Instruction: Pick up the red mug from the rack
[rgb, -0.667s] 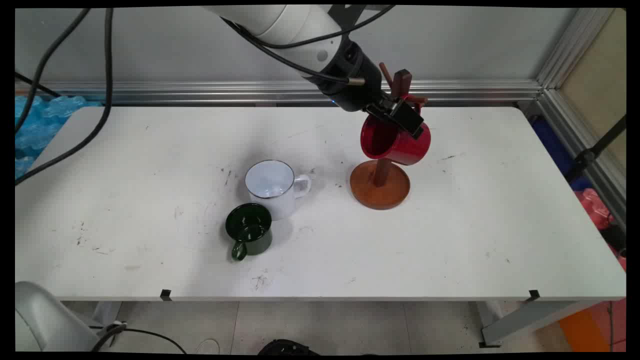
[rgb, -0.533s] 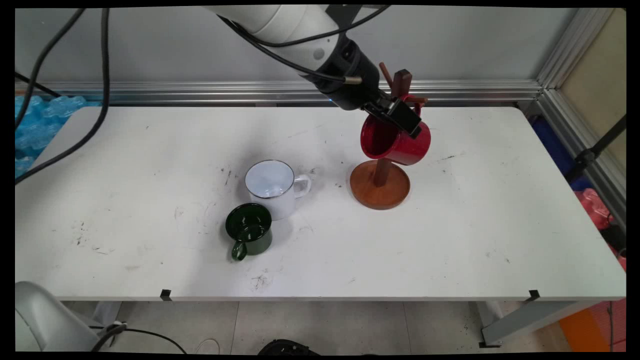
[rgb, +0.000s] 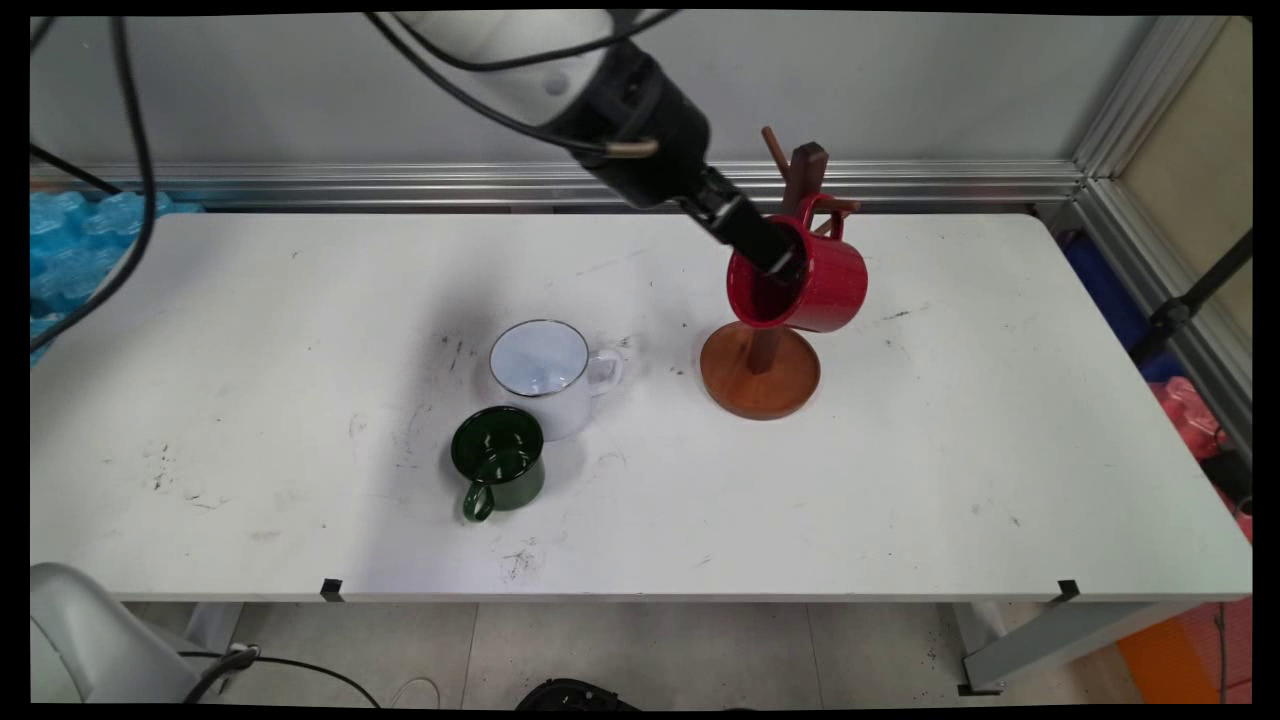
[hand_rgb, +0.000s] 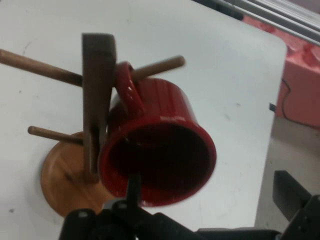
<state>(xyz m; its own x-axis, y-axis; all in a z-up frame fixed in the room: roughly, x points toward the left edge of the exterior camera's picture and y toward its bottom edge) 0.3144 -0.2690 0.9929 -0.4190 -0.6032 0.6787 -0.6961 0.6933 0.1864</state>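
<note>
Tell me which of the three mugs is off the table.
The red mug: it hangs by its handle on the wooden mug tree, tilted. The white mug and green mug stand on the table.

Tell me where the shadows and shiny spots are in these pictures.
Main view: a broad soft shadow lies on the table beside the white mug and green mug, on the picture's left; the green mug's inside glints. Hand view: the red mug is dark inside, its rim faintly shiny.
</note>
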